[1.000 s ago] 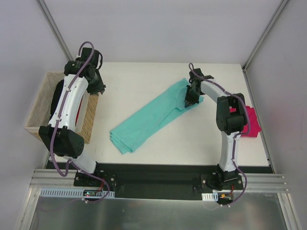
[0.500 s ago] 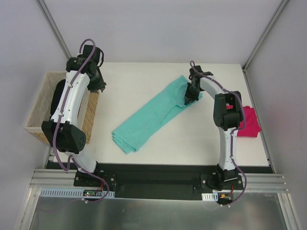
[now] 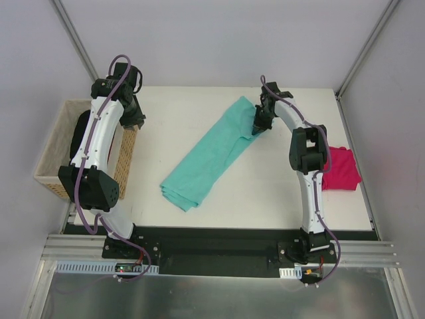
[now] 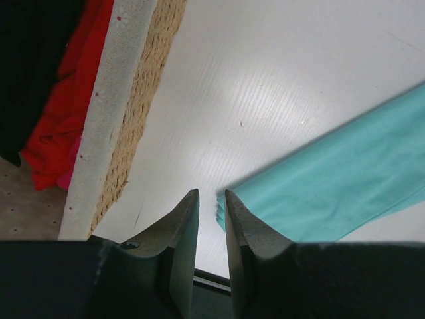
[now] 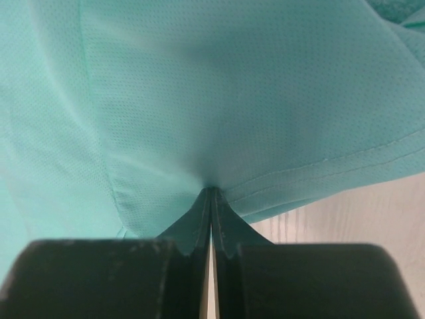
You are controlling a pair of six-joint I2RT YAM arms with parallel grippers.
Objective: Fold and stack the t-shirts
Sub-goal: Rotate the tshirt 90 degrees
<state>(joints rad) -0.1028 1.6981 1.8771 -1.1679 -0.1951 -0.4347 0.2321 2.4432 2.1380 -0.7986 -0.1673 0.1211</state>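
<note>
Pinching the edge of the long folded teal-mint green cloth t-shirt (image 3: pixel 212 156), the right gripper (image 3: pixel 255 128) has its two fingers pressed fully together on the fabric. In the right wrist view the cloth (image 5: pixel 199 86) bunches into a small peak just where the fingertips of this gripper (image 5: pixel 211 191) meet, close to a stitched hem. From this gripper the shirt runs as a narrow strip to the left and toward the arm bases, lying flat on the white table (image 3: pixel 279 193). The folded magenta-pink cloth t-shirt (image 3: pixel 341 169) lies to the right of this gripper and nearer to the bases, partly hidden by the right arm.

The left gripper (image 3: pixel 135 121) hangs just beside the wall of the woven straw basket with pale cloth lining (image 3: pixel 50 156). Its jaws stand a little apart and nothing is between them (image 4: pixel 209 194). The layered end of the teal shirt (image 4: pixel 345 186) lies to its right on the table, without touching it. On its other side, a red cloth (image 4: pixel 66 119) and a black cloth (image 4: pixel 33 60) lie inside the basket (image 4: pixel 126 113).
</note>
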